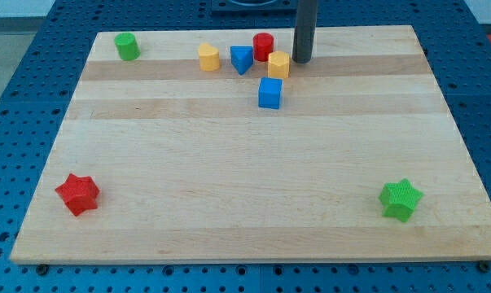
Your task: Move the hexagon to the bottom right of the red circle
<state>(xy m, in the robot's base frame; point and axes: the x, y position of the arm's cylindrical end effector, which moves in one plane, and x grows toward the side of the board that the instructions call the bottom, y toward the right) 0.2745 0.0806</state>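
The yellow hexagon (278, 64) sits near the view's top, touching or nearly touching the lower right side of the red circle (264, 45). My tip (301, 61) is just to the right of the hexagon, very close to it; I cannot tell whether it touches. The rod comes down from the view's top edge.
A blue triangle-like block (242, 59) lies left of the red circle, and a yellow block (208, 57) further left. A blue cube (270, 93) sits just below the hexagon. A green cylinder (127, 46) is at top left, a red star (77, 193) at bottom left, a green star (401, 198) at bottom right.
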